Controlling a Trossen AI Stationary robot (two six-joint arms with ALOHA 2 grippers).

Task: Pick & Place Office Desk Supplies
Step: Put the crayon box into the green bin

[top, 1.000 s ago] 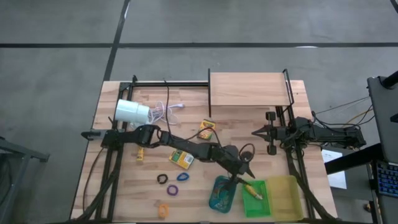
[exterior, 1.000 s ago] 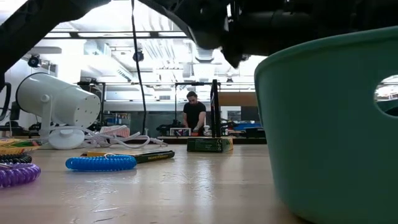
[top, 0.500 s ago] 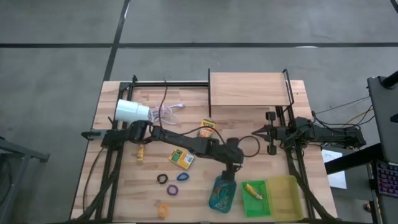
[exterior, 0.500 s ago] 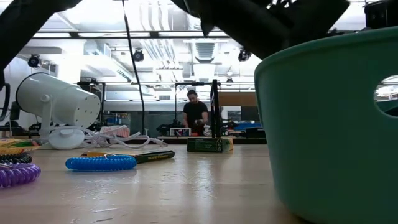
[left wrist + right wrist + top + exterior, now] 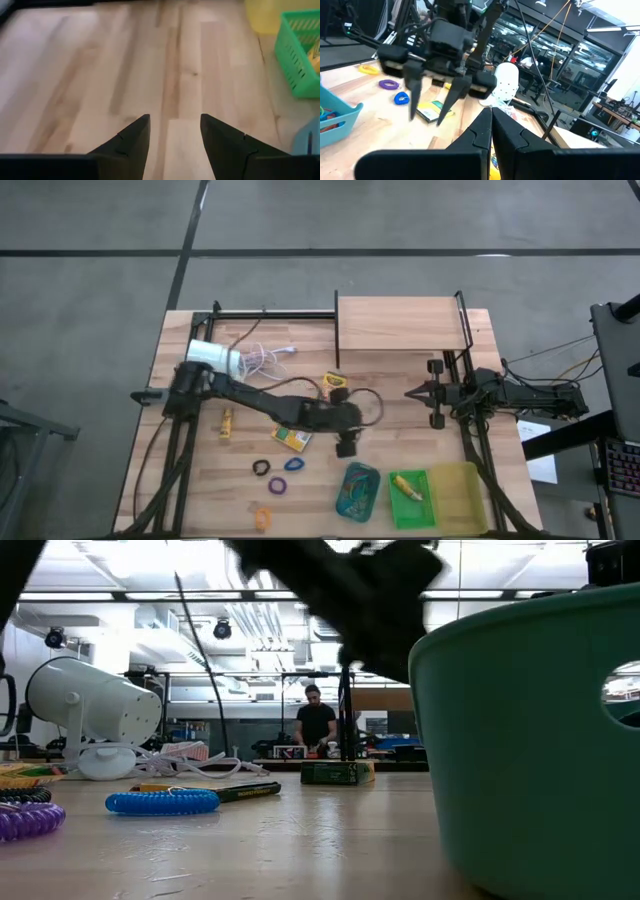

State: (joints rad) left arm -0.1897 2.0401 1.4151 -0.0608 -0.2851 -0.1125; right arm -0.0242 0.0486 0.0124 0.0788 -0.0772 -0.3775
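My left gripper (image 5: 347,448) (image 5: 172,132) hangs open above bare wood at mid-table, slanting down, nothing between its fingers; the right wrist view shows it (image 5: 432,100) too. One yellow-and-green crayon box (image 5: 291,438) (image 5: 432,111) lies flat just left of it, and another (image 5: 333,387) farther back. Black (image 5: 261,468), blue (image 5: 294,464) (image 5: 160,802), purple (image 5: 277,485) and orange (image 5: 262,517) loops lie near the front left. A yellow piece (image 5: 226,423) lies at the left. My right gripper (image 5: 412,393) (image 5: 491,125) waits shut at the table's right, level above it.
Teal (image 5: 357,490) (image 5: 530,740), green (image 5: 408,498) (image 5: 300,55) and yellow (image 5: 455,498) trays stand in a row at the front right. A white lamp (image 5: 212,357) with its cord lies at the back left. A wooden shelf (image 5: 400,323) stands at the back. A person stands far beyond the table.
My left gripper has drawn back from above the teal and green trays toward the table's left and far side, staying about level. It has tipped from pointing down to a shallower slant, and its fingers have stayed open.
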